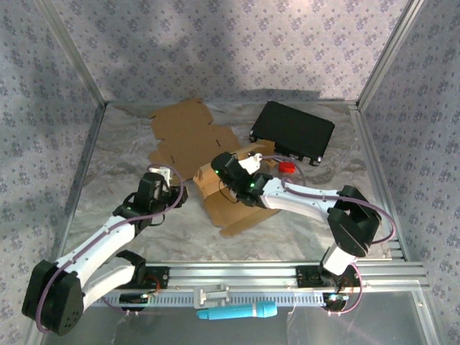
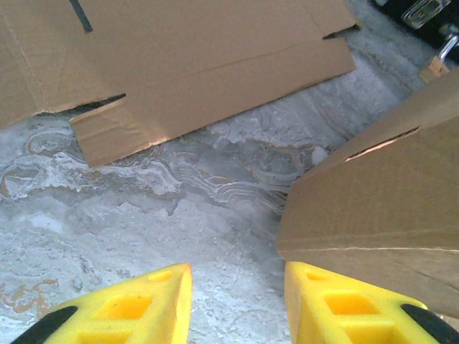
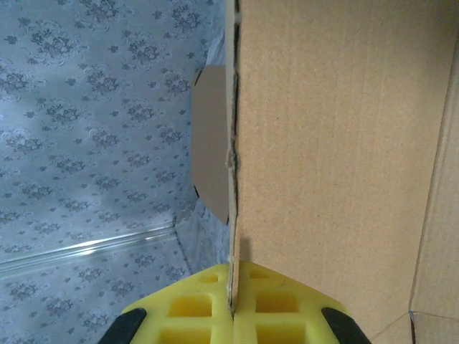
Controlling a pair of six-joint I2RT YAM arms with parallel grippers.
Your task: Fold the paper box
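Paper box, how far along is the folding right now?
Done: one panel of the paper box looks raised off the table. In hand: the right gripper is shut on that panel's edge, while the left gripper is open beside the box, gripping nothing. Left: the flat cardboard sheet at the back lies unfolded, and no closed box shape shows yet.
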